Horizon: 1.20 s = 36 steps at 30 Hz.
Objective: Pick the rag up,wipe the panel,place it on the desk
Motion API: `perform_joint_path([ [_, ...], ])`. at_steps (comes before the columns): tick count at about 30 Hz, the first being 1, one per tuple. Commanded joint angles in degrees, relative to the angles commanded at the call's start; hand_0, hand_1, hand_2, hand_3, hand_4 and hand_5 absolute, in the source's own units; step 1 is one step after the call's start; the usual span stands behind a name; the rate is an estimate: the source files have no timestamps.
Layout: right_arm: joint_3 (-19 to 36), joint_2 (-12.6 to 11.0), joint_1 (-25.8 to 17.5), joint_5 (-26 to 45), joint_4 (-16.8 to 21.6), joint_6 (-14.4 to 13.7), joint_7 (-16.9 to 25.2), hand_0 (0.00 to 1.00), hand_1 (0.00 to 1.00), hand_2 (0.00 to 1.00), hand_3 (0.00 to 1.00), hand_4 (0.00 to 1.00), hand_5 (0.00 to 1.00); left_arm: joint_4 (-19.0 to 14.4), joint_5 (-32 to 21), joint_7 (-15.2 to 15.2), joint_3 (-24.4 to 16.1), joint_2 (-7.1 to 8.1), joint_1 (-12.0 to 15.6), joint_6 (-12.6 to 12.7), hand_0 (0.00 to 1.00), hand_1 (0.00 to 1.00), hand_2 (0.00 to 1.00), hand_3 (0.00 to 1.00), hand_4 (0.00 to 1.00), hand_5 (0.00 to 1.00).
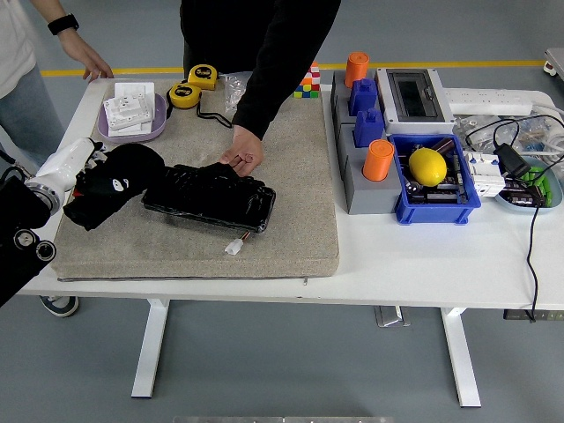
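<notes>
A white counter (423, 264) carries a grey mat (291, 220). At ten o'clock a purple bowl (132, 128) holds white cards, with two yellow tape measures (192, 85) just beside it. A colourful cube (307, 84) sits at twelve o'clock. At two o'clock, orange cylinders (378, 159) stand on grey blocks beside a blue bin (436, 207) holding a lemon (427, 166). A black cable (531, 238) trails at three o'clock.

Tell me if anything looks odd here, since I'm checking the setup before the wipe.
A person's hand rests on the far edge of the black panel, right where the left hand is bringing the black rag. A small white connector trails loose from the panel's near side. Nothing looks spilled or damaged.
</notes>
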Motion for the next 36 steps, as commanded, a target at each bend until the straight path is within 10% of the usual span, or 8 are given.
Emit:
perform_joint_path([
  [36, -0.14, -0.08, 0.47, -0.04, -0.37, 0.29, -0.02, 0.741, 0.710, 0.704, 0.600, 0.998, 0.522, 1.98, 0.68, 1.60, 7.14, -6.86, -3.36, 2.08, 0.292, 0.174, 0.324, 0.539, 0.526, 0.091],
])
